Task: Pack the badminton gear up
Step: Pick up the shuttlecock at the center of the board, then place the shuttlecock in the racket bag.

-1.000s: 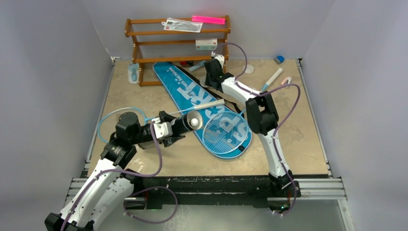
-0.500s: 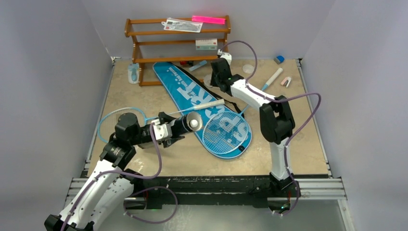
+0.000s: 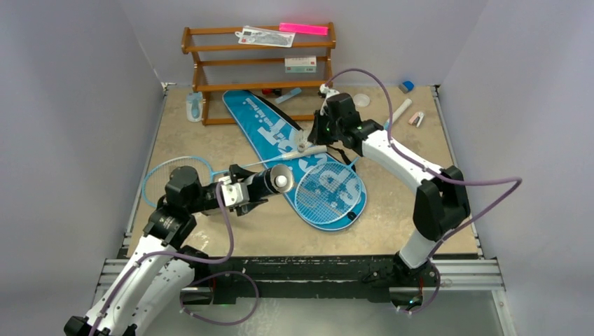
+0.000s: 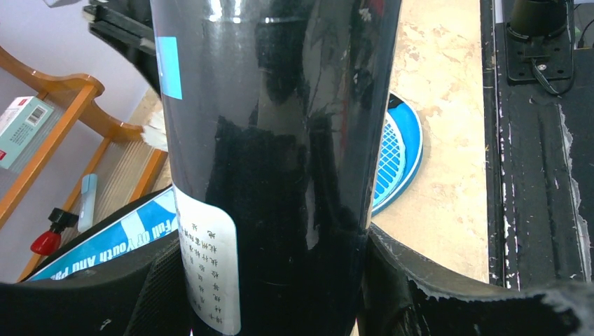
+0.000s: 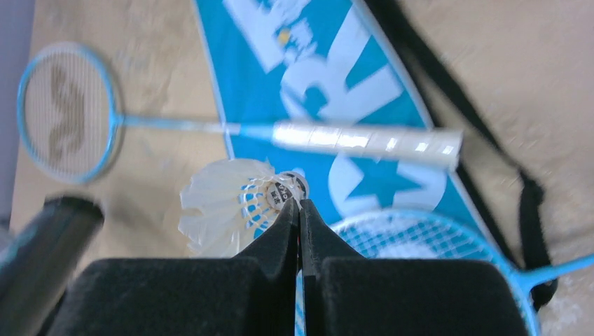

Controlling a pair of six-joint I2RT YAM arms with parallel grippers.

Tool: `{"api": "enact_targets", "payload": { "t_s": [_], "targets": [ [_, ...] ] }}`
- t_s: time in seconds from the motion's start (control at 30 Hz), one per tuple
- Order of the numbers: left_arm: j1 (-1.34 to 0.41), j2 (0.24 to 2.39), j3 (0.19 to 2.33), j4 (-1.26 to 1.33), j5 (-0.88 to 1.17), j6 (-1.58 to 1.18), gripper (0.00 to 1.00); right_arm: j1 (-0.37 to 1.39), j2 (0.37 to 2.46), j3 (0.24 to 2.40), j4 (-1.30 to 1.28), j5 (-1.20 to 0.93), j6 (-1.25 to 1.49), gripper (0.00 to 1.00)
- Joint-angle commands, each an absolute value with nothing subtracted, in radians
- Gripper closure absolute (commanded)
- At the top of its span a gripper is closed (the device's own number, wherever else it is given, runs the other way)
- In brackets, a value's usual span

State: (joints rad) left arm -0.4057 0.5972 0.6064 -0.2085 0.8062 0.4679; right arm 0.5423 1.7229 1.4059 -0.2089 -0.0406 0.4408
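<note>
My left gripper [image 3: 242, 190] is shut on the black cylinder tube [image 3: 265, 180], held level with its open end [image 3: 282, 180] facing right; the tube fills the left wrist view [image 4: 280, 140]. My right gripper [image 3: 313, 138] is shut on a white feather shuttlecock [image 5: 231, 203] by its skirt, held above the blue SPORT bag [image 3: 273, 133]. One light-blue racket [image 3: 168, 175] lies with its white handle [image 5: 368, 140] across the bag. The second racket's head [image 3: 328, 189] rests on the bag's wide end.
The brown wooden rack [image 3: 259, 63] stands at the back with a box and packets on it. A pale-blue bottle [image 3: 194, 107] lies by its left foot. The second racket's white handle, a white clip [image 3: 417, 119] and a small blue block [image 3: 406, 86] lie at the back right. The bag's black strap [image 5: 525, 203] trails right.
My right arm has swung away from the rack toward the near side and now holds the shuttlecock over the bag. The left arm and the tube have hardly moved.
</note>
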Motion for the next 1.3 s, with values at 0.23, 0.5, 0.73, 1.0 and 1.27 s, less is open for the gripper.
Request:
{"api": "enact_targets", "payload": {
  "t_s": [0.23,0.5,0.73,1.0,1.27],
  "targets": [
    [-0.399,0.595,0.594,-0.187,0.813,0.499,0.71,0.539,1.492,1.15,-0.431,-0.338,0.323,1.0],
    [-0.399,0.6,0.591,-0.198,0.81,0.503,0.71,0.528,1.464,1.042,-0.435,-0.383,0.362,0.98],
    [-0.399,0.617,0.589,-0.199,0.824,0.501,0.71,0.479,1.518,1.034,-0.402,-0.365,0.362,0.86],
    [-0.398,0.613,0.584,-0.204,0.819,0.503,0.7,0.472,1.551,1.079,-0.373,-0.268,0.353,0.36],
    [-0.399,0.612,0.584,-0.203,0.816,0.505,0.7,0.472,1.421,1.077,-0.373,-0.158,0.321,0.14]
  ]
}}
